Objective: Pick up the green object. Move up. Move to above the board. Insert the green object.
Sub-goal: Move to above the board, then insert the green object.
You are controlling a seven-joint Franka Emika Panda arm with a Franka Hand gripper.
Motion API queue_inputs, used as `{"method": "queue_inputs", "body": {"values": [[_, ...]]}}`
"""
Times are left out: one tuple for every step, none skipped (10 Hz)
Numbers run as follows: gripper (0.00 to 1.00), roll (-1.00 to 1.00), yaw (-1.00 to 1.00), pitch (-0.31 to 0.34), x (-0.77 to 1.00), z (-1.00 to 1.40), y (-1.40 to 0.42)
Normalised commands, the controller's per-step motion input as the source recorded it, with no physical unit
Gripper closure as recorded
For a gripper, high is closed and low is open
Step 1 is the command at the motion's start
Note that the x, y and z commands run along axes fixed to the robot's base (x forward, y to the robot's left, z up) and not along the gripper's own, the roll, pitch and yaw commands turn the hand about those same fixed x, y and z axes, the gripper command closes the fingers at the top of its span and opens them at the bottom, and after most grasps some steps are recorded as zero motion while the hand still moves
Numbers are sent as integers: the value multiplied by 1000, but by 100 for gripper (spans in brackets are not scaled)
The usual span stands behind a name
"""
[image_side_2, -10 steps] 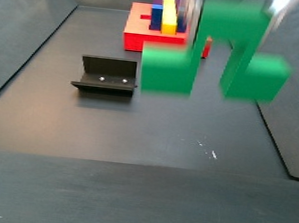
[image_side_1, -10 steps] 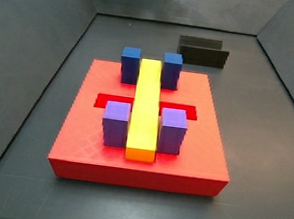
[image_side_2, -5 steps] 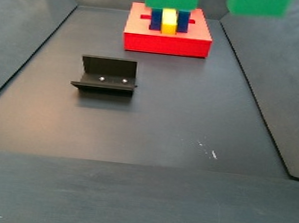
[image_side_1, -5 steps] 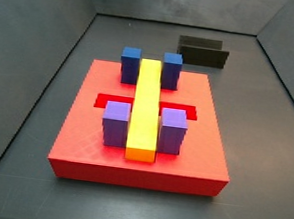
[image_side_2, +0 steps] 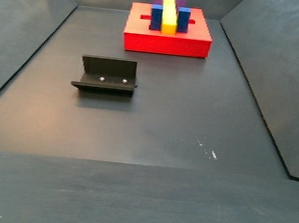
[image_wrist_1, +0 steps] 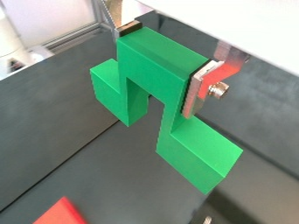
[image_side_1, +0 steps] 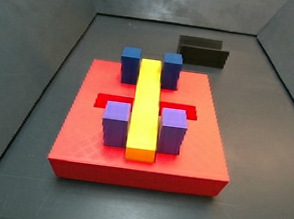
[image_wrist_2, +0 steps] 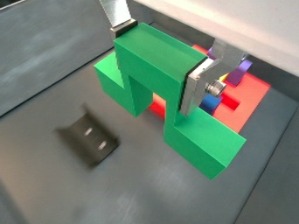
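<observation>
In both wrist views the gripper (image_wrist_1: 163,57) pinches the green object (image_wrist_1: 158,96) across its raised centre, legs hanging down, likely for insertion. It is out of both side views. The board (image_wrist_2: 247,94) lies below.

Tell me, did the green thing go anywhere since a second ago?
Yes. It rose out of a side view where the fixture stays put, leaving that view entirely. The gripper holds the green object, with the board beyond it.
</observation>
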Motion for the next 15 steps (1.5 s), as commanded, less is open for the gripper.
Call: {"method": "queue_inputs", "body": {"values": [[100, -3, 8, 26, 65, 133, -1400], [100, -4, 7, 42, 69, 140, -1400], [100, -11, 4, 62, 78, 147, -1400], [100, 5, 6, 96, 108, 150, -1400], [100, -1, 6, 122, 144, 155, -1400], [100, 20, 7, 151, 135, 118, -948], [100, 21, 7, 159, 123, 84, -583], [100, 27, 6, 131, 92, 48, -295], [100, 33, 11, 102, 67, 41, -194], [100, 10, 0, 0, 0, 0, -14], [100, 7, 0, 0, 0, 0, -17], [100, 27, 0, 0, 0, 0, -51], [100, 0, 0, 0, 0, -49, -43], [100, 0, 0, 0, -26, -137, -51], [100, 0, 0, 0, 11, -589, -186]]}}
